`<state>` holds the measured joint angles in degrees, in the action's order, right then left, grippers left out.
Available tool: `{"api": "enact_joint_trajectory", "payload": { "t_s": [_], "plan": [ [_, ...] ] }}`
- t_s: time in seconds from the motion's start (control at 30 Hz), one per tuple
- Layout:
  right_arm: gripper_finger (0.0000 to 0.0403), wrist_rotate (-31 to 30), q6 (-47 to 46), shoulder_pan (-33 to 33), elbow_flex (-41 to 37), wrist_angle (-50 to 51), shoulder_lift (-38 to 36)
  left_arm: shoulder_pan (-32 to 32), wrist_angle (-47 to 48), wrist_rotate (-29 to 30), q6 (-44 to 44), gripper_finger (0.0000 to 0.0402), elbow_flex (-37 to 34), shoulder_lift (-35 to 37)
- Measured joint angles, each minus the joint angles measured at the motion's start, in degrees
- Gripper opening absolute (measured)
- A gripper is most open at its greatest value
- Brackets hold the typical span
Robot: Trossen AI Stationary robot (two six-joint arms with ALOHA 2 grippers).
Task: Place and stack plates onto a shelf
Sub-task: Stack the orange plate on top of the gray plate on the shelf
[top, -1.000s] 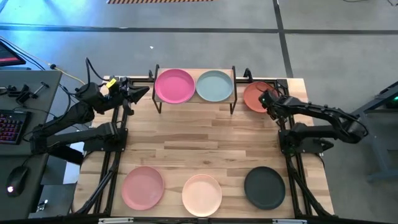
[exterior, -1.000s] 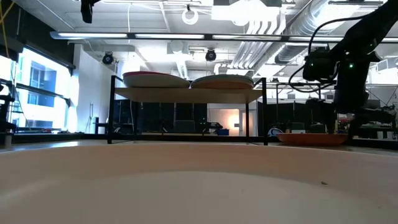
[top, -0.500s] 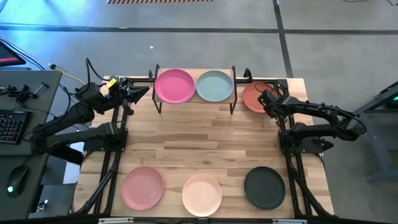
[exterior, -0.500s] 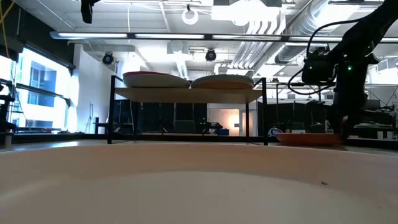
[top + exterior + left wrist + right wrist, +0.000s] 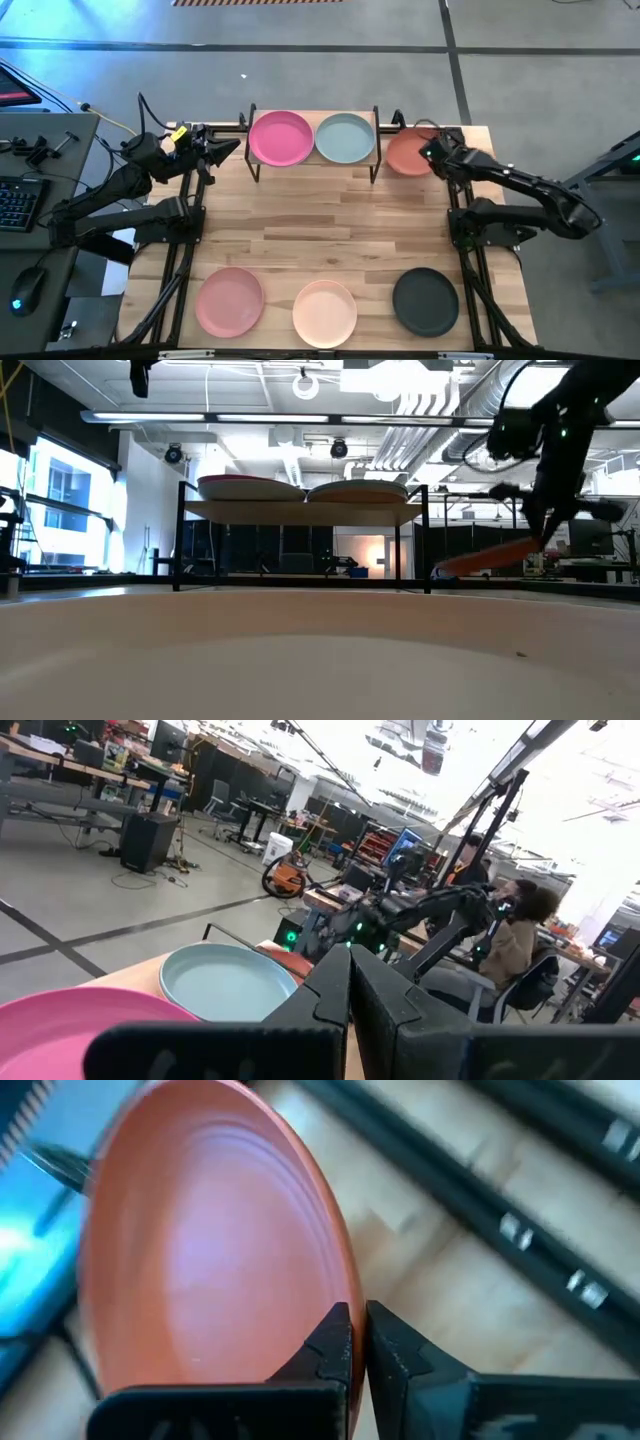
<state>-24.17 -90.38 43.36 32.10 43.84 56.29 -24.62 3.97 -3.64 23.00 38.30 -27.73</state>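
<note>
Lifted off the tabletop (image 5: 330, 215) since a second ago, the orange plate (image 5: 407, 153) is now held tilted in the right end effector (image 5: 436, 153), whose two fingers are closed on the plate's rim, as the right wrist view shows at close range (image 5: 352, 1342). In the earlier low view the plate lay flat on the tabletop; now its gripped edge is raised and the far edge hangs lower (image 5: 490, 557), with the arm drawn up higher above it. The shelf (image 5: 378, 128) stands just beside the end effector, on the side toward the other arm, and its top is seen clearly above the held plate in the low view. On it are seated the hot pink plate (image 5: 280, 138) and the grey-teal plate (image 5: 345, 137), side by side, the grey-teal one nearer the end effector. It is judged that the pick has succeeded and that the carry to the shelf is next, with the orange plate most likely to be stacked on the grey-teal one; more height will be needed first, and the tilt may let the plate slip. The left end effector (image 5: 228, 150) waits at the shelf's far end, fingers pressed together on nothing. Three plates, dusty pink (image 5: 229, 301), cream-peach (image 5: 324, 311) and black (image 5: 425, 301), are left well apart from both arms along the near edge.
</note>
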Motion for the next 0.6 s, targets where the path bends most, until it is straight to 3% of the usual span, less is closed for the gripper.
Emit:
{"api": "enact_joint_trajectory", "payload": {
  "t_s": [0.23, 0.43, 0.53, 0.6],
  "plan": [
    [0.0, -4.6, 4.4, 2.4, 9.3, 7.6, -6.6, 0.0, 0.0, 0.0, 0.0, 0.0, 0.0, 0.0],
    [0.0, -7.5, 10.8, 3.5, 19.9, 7.7, -8.4, 0.0, 0.0, 0.0, 0.2, 0.0, 0.0, 0.0],
    [0.0, -5.8, 16.4, 3.5, 25.3, 5.8, -6.8, 0.0, 0.0, 0.0, 0.8, 0.0, 0.0, 0.0],
    [0.0, -0.4, 22.8, 3.5, 28.7, 2.6, -4.7, 0.0, 0.0, 0.0, 0.9, 0.0, 0.0, 0.0]
  ]
}}
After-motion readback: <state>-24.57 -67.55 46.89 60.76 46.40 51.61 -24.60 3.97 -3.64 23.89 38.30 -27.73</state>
